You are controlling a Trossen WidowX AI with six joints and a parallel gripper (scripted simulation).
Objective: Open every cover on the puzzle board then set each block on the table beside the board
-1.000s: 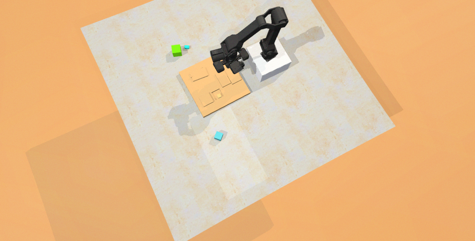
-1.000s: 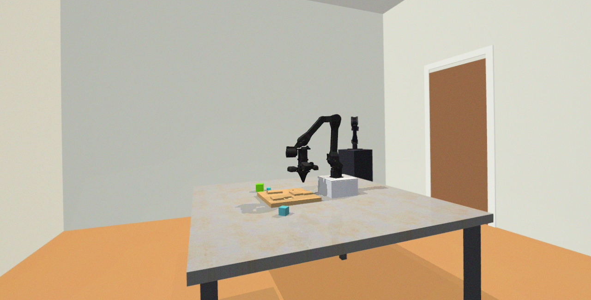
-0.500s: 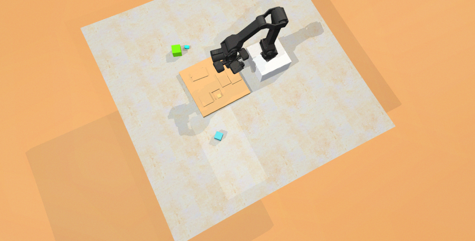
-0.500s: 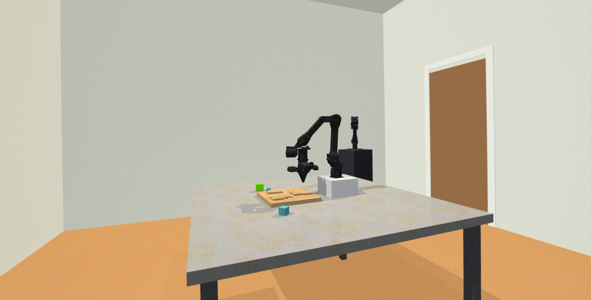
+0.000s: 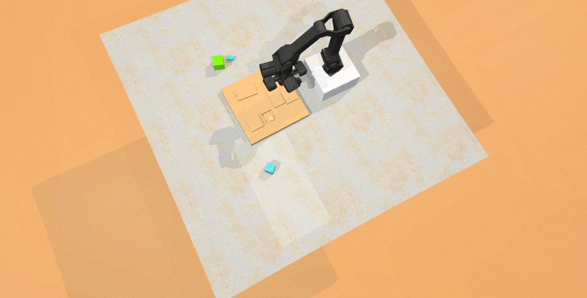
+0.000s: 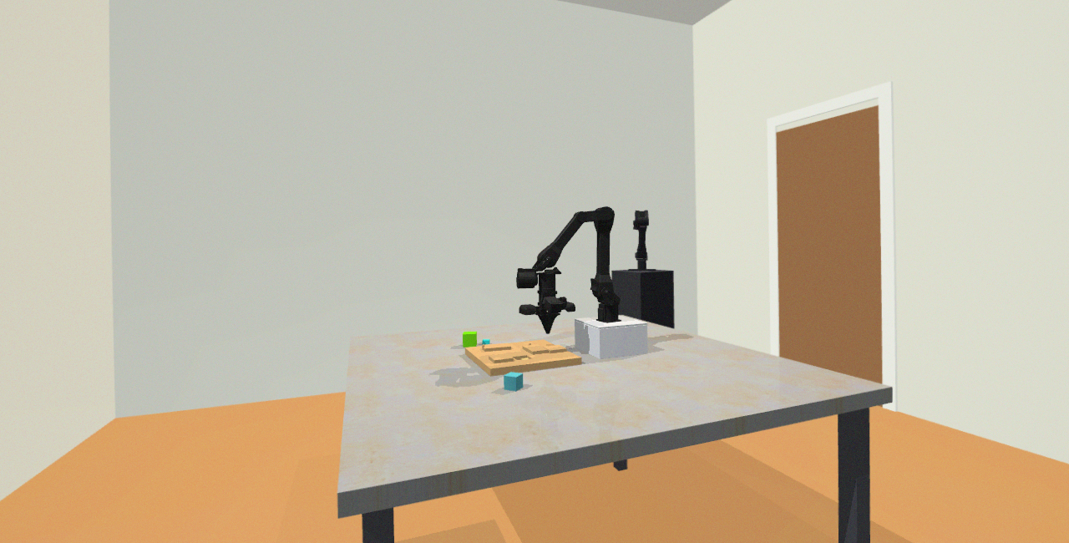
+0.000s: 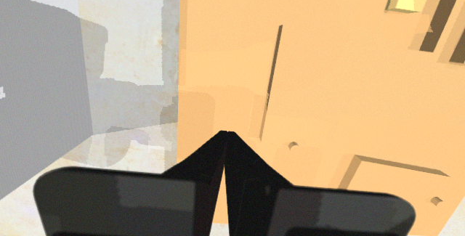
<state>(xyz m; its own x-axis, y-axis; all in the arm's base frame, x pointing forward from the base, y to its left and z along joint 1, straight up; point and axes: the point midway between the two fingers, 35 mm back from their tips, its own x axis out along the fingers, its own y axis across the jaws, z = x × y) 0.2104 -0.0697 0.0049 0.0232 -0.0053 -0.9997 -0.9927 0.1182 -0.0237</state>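
Item: green block (image 5: 218, 62) (image 6: 469, 339), on the table (image 5: 369, 140) (image 6: 612, 420) (image 7: 134, 47), off the puzzle board (image 5: 283, 121) (image 6: 534, 366) (image 7: 346, 83). Small cyan block (image 5: 230, 57) (image 6: 485, 342), just beside it.

Item: left-hand cover (image 5: 246, 91) (image 6: 497, 347) (image 7: 396, 178), long axis slanting gently up to the right in the top view, round pin (image 5: 236, 96) (image 7: 436, 200) near one end.

Item: lower-left cover (image 5: 255, 123) (image 6: 508, 357), just beside an uncovered well with a pale yellow patch (image 5: 270, 118) (image 7: 406, 0), block or lit floor, could not be told. Larger blue block (image 5: 269, 168) (image 6: 513, 381), on the table well apart from the board.

Item: near covers (image 5: 277, 98) (image 6: 539, 349), overlapping or abutting, which could not be told. They lay below the gripper (image 5: 287, 80) (image 6: 547, 330) (image 7: 227, 131) in the top view. One straight edge (image 7: 275, 65) ran beyond the fingertips, slightly to their right in the wrist view; a push would probably have to follow that line or swing about the nearby pin (image 7: 293, 145).

Item: gripper, fingers closed together, holding nothing, raised above the board's arm-side margin. Open room lay above; the white pedestal (image 5: 342, 85) (image 6: 624, 340) (image 7: 40, 83) stood near on the right, limiting movement that way.
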